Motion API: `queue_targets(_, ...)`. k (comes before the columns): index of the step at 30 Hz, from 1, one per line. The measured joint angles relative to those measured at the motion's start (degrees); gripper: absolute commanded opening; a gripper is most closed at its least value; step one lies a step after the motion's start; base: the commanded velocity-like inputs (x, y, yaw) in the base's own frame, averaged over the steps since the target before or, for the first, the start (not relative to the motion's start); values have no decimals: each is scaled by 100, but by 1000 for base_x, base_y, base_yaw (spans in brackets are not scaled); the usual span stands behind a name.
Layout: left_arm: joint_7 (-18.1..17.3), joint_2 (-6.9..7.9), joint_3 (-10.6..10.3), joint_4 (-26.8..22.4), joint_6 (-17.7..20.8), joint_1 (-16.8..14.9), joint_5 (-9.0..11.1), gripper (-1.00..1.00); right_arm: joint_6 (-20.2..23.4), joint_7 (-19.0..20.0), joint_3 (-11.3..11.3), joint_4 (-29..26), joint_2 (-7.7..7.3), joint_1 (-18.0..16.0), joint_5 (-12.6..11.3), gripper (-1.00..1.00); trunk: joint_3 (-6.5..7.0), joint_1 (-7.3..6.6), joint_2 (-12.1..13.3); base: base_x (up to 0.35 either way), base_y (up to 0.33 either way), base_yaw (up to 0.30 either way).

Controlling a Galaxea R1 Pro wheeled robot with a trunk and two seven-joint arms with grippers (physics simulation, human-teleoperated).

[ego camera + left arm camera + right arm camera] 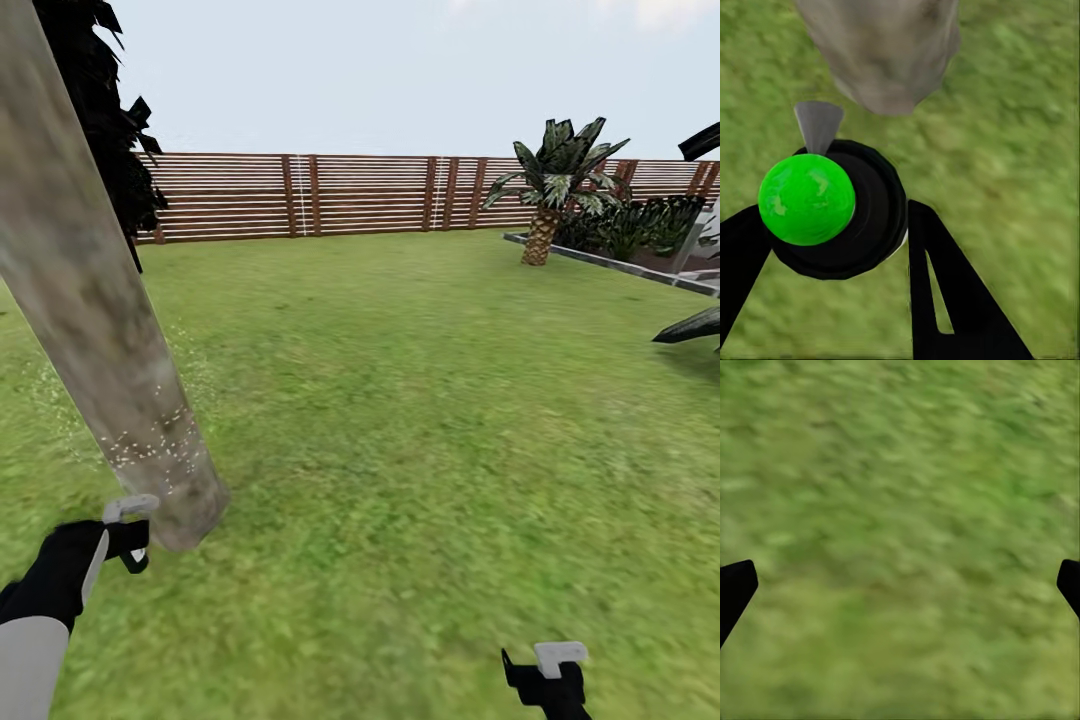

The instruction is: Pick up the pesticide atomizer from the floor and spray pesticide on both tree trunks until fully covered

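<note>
Spraying is the step in hand: the left gripper point(832, 247) is clamped on the small black atomizer bottle point(851, 217), whose top shows green, with its grey nozzle just beside the thick mottled grey-tan tree trunk point(100, 320). I judge it should sweep slowly upward, since white specks of pesticide point(150, 445) show in a low band. The right gripper point(900, 585) hangs spread wide and empty over the green grass lawn point(420, 420), and the trunk's top is cut off.
</note>
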Motion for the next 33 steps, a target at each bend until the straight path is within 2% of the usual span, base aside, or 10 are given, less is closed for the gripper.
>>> queue_targets(2, -1, -39, 24, 240, -133, 39, 19, -100, 0, 0, -2, -5, -17, 0, -1, 100, -1, 0, 0, 0, 0, 0)
queue_targets(5, 50, -43, 90, 772, -998, 46, -8, -100, 0, 0, -1, -1, -23, 3, -1, 100, 0, 0, 0, 61, 2, 0)
queue_targets(8, 88, -48, 137, 903, -1221, 46, 12, -100, 0, 0, -1, 2, -23, 2, -1, 100, 0, 0, 0, 246, 76, 0)
queue_targets(15, 95, -28, 180, 871, -1263, 46, -2, -100, 0, 0, -2, 2, -15, -1, -1, 100, 0, 0, 0, 256, 213, 0)
queue_targets(21, 91, -15, 179, 862, -1252, 46, -2, -100, 0, 0, -2, 2, -6, -2, -1, 100, 0, 0, 0, 24, 304, 0)
queue_targets(33, 87, -40, 175, 844, -1254, 46, 11, -100, 0, 0, -2, -6, -6, 2, -1, 100, 0, 0, 0, -203, 260, 0)
